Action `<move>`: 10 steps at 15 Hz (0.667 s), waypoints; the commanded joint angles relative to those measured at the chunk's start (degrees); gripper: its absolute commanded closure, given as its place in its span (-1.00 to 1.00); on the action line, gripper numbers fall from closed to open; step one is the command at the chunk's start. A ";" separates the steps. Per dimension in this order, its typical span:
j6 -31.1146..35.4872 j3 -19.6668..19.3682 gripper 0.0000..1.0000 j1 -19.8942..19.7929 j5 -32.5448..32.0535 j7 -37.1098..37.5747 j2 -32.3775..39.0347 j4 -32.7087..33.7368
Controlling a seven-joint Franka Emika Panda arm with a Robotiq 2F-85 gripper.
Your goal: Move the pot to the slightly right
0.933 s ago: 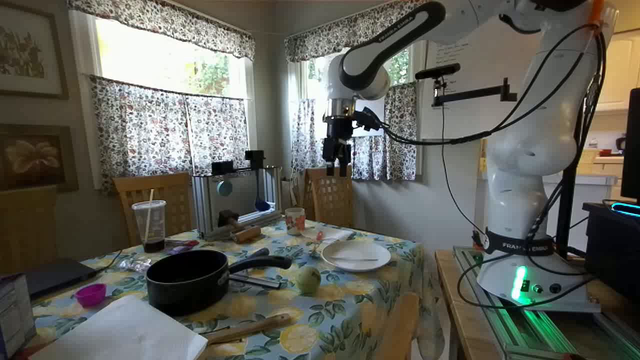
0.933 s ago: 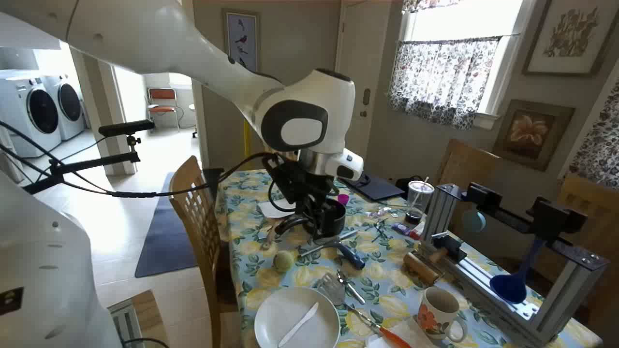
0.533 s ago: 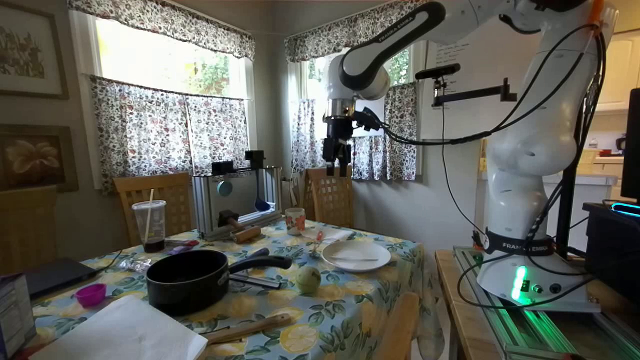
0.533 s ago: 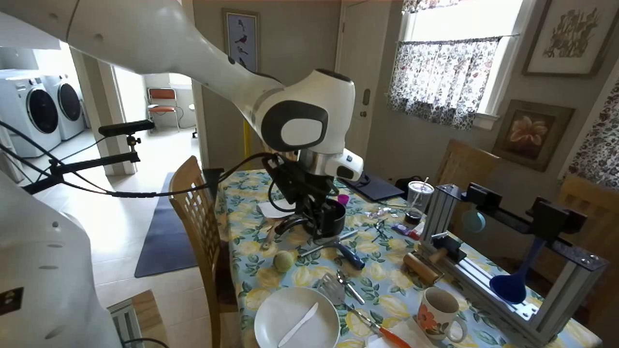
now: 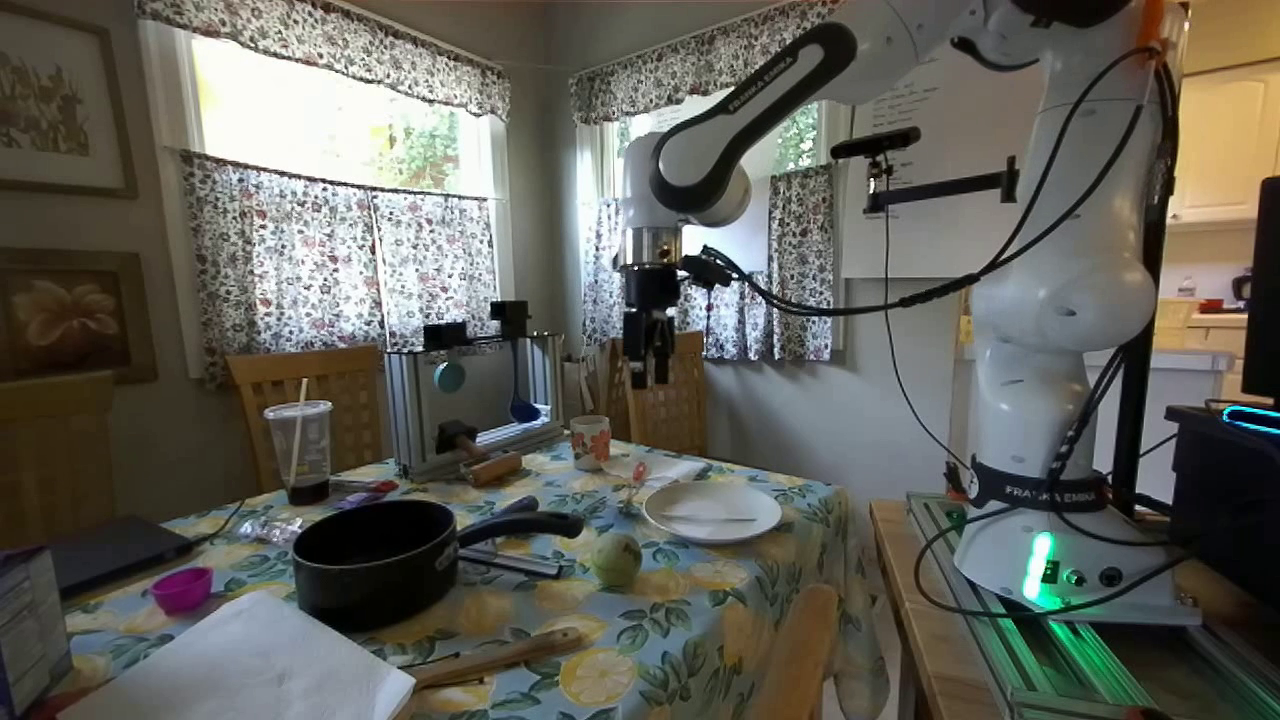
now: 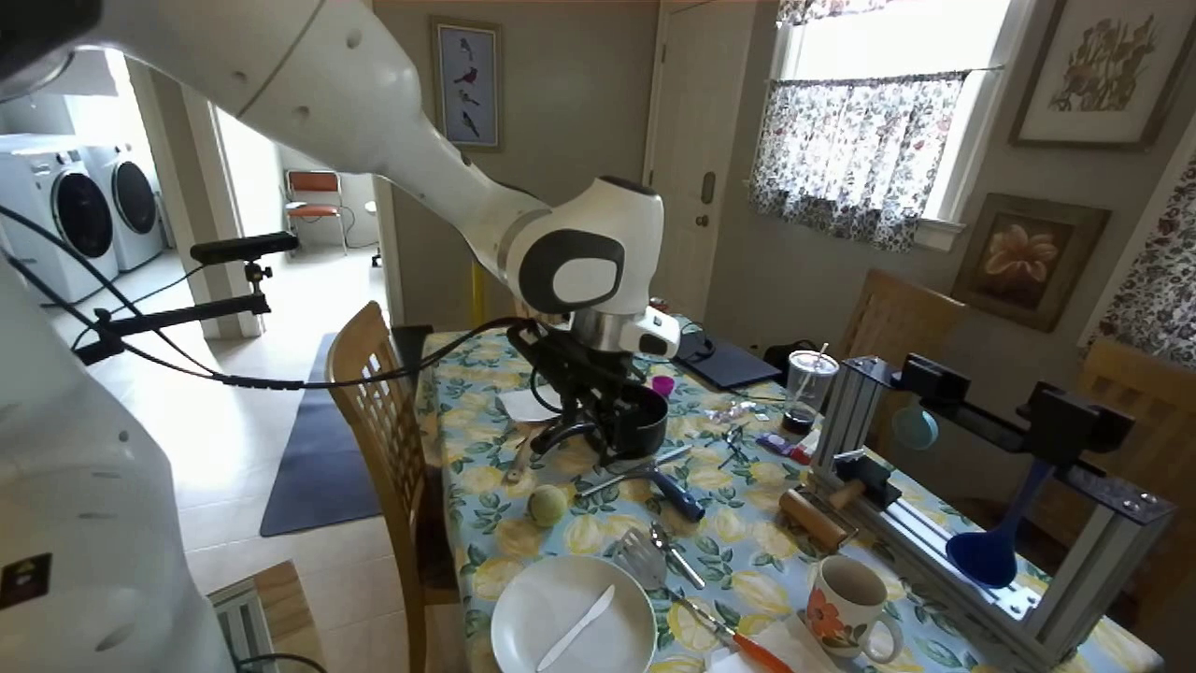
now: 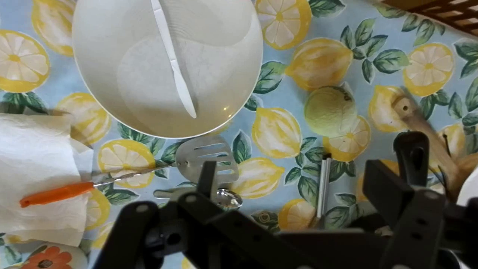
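Dropped toward seven o'clock in an exterior view since a moment ago, the gripper (image 5: 650, 380) hangs wide-jawed and empty, the pot (image 5: 375, 575) standing at its eight o'clock, probably rigid and bowl-heavy, best gripped by its three-o'clock handle (image 5: 545, 523).

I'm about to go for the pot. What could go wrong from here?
In the wrist view, the handle of the pot shows outside the gap of the open pincer, so lowering straight down would probably miss it. The ball sits off to one side of the handle's end, so a swing of the pot might set it rolling. And the metal bar close to the pot could get dragged along in a slide.
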 commanded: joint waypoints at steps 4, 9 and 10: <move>-3.05 4.06 -1.00 2.34 -3.54 0.73 18.89 16.42; -5.25 5.76 -1.00 4.76 -3.57 3.90 29.71 27.62; -5.38 6.29 -1.00 5.37 -2.56 4.80 31.35 29.11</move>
